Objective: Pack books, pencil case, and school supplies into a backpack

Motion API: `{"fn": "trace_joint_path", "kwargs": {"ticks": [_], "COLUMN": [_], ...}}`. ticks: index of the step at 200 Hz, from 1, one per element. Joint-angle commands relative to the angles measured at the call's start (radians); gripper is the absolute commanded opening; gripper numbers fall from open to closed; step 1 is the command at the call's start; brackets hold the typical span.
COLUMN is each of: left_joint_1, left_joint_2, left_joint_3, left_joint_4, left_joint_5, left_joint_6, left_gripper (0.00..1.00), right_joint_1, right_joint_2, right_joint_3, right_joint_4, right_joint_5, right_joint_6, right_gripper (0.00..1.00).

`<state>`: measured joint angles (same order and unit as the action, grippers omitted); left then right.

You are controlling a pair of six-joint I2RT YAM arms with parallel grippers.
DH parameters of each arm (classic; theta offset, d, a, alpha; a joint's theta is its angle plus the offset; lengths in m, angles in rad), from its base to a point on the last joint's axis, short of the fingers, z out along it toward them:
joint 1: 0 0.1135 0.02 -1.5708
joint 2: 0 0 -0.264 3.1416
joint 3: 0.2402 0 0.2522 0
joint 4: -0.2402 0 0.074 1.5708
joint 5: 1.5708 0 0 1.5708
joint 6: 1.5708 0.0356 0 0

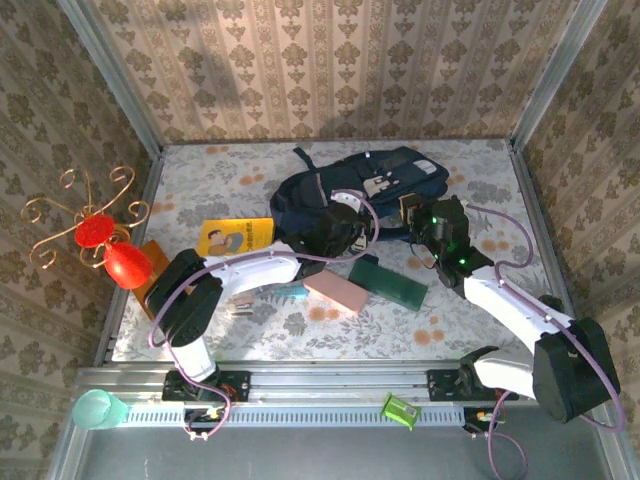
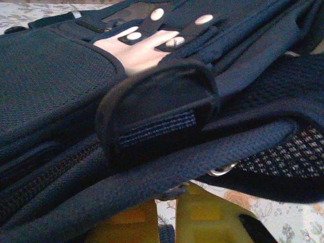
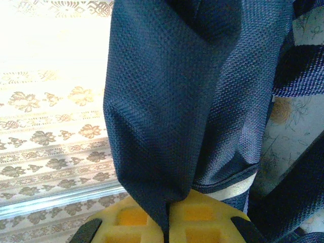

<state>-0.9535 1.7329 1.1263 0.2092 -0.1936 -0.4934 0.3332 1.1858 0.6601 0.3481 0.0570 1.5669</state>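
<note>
While our right claw (image 3: 167,223) pinches a fold of the backpack (image 3: 167,101) tight between its yellow fingers (image 3: 207,223), our left claw (image 2: 169,223) sits tucked under the bag's edge, and we cannot tell whether it grips anything. Seen from above, the backpack lies toward 12 o'clock on the table (image 1: 200,170). The yellow book (image 1: 235,237) rests at its 9 o'clock. The pencil case (image 1: 335,292) and dark book (image 1: 388,283) are at its 6 o'clock, and the teal tool (image 1: 290,292) is just beside the case.

backpack (image 1: 410,170) blocking table (image 1: 215,175) centre, pencil case (image 1: 335,292) near it, far-left corner open
</note>
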Motion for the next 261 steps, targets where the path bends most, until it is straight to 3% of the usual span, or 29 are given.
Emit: {"fn": "trace_joint_path", "kwargs": {"ticks": [1, 53, 108, 149, 172, 189, 229, 261], "left_joint_1": [0.035, 0.071, 0.132, 0.101, 0.028, -0.032, -0.101, -0.105], "left_joint_2": [-0.044, -0.134, -0.167, -0.143, -0.110, -0.076, 0.014, 0.056], "left_joint_3": [-0.051, -0.158, -0.170, -0.163, -0.146, -0.113, 0.014, 0.044], "left_joint_4": [0.059, 0.059, -0.017, 0.007, 0.032, 0.010, -0.174, -0.179], "left_joint_5": [0.050, 0.128, 0.110, 0.209, 0.170, 0.055, -0.201, -0.291], "left_joint_6": [0.045, 0.111, 0.140, 0.171, 0.159, 0.157, 0.070, 0.019], "left_gripper": [0.02, 0.00, 0.00, 0.00, 0.31, 0.44, 0.53, 0.57], "right_joint_1": [-0.014, -0.048, -0.105, -0.113, -0.107, -0.094, -0.070, -0.059], "right_joint_2": [-0.040, -0.021, 0.002, 0.017, 0.014, 0.006, -0.020, -0.033], "right_joint_3": [0.000, -0.030, -0.048, -0.049, -0.036, -0.023, 0.007, 0.016], "right_joint_4": [0.028, 0.006, -0.003, 0.029, 0.048, 0.046, 0.027, 0.019], "right_joint_5": [0.029, 0.050, -0.014, -0.063, -0.072, -0.069, -0.040, -0.028], "right_joint_6": [-0.038, -0.099, -0.141, -0.127, -0.096, -0.083, -0.065, -0.063], "right_gripper": [0.04, 0.04, 0.04, 0.04, 0.03, 0.03, 0.03, 0.03]}}
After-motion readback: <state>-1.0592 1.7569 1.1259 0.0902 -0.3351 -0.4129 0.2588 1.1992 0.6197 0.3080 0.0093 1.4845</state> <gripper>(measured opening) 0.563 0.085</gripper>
